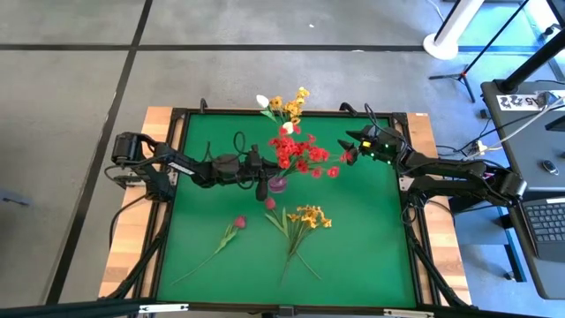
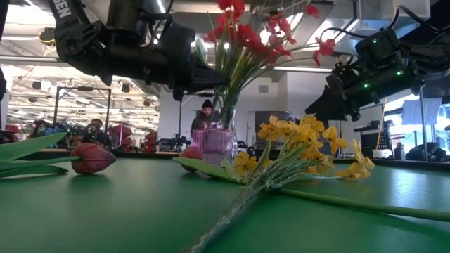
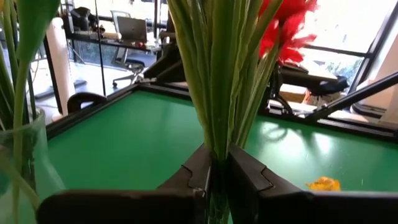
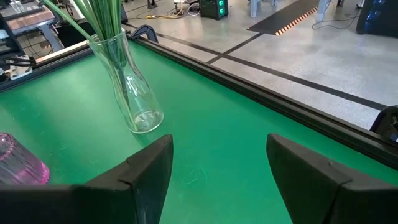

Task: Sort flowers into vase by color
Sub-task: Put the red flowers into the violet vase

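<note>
A bunch of red flowers [image 1: 302, 157] stands upright with its green stems in a small pink vase [image 1: 277, 184] at mid-table. My left gripper [image 1: 270, 175] reaches in from the left and is shut on those stems [image 3: 214, 112] just above the vase [image 2: 214, 144]. My right gripper [image 1: 350, 147] hangs open and empty to the right of the red blossoms [image 2: 267, 31]. A clear vase [image 4: 134, 93] near the far edge holds white and yellow-orange flowers [image 1: 284, 108]. A yellow-orange cluster [image 1: 307, 215] and two dark red buds [image 1: 239, 222] [image 1: 269, 203] lie flat on the mat. My left gripper pinches the bundled green stems of the red flowers [image 3: 214, 158] between its two fingers [image 3: 245, 174], in their lower part below the blossoms. The fingers come in level from the table's left, across the stems. The bunch stands upright, its lower ends in the pink vase.
The green mat [image 1: 371, 238] has a raised black frame around it [image 1: 410, 221]. The clear vase [image 3: 25, 162] stands close beyond the pink one. The loose flowers lie across the near middle [image 2: 295, 151]; bare mat shows at the near right and the far left.
</note>
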You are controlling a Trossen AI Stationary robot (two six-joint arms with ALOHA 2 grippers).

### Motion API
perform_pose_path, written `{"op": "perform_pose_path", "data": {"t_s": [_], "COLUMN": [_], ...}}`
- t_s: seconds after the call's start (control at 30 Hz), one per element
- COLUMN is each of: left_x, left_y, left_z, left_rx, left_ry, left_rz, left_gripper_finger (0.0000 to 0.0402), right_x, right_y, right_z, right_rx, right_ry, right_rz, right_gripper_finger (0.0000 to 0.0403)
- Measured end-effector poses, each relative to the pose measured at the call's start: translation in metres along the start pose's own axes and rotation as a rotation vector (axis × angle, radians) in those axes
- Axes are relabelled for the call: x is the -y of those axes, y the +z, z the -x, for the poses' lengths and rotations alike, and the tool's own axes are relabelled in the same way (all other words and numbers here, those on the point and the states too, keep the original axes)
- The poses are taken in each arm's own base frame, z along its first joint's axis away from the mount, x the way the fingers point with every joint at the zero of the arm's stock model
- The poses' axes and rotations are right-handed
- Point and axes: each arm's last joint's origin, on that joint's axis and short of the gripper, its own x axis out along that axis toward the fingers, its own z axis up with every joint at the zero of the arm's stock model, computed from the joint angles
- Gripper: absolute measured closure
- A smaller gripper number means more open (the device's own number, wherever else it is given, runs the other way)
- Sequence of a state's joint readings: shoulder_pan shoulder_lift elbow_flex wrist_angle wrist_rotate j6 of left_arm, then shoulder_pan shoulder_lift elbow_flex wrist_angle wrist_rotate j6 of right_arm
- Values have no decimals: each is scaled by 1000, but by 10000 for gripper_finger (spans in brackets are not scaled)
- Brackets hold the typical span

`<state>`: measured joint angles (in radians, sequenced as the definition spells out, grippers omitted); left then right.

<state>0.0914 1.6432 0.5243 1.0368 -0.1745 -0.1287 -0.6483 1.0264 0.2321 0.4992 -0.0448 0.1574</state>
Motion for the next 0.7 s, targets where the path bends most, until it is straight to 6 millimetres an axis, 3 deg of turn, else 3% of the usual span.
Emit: {"op": "perform_pose_path", "data": {"t_s": [0.43, 0.7], "left_x": [1, 3], "left_y": [-3, -4], "left_z": [0, 1], "left_rx": [-27, -39], "left_ry": [-17, -40], "left_rz": [-4, -6], "left_gripper_finger": [367, 284], "right_x": [0, 0], "right_y": [0, 0], "right_z": [0, 0], "right_rx": [-2, -2], "right_ry": [0, 0], "right_rz": [-1, -3], "right_gripper_finger": [146, 146]}}
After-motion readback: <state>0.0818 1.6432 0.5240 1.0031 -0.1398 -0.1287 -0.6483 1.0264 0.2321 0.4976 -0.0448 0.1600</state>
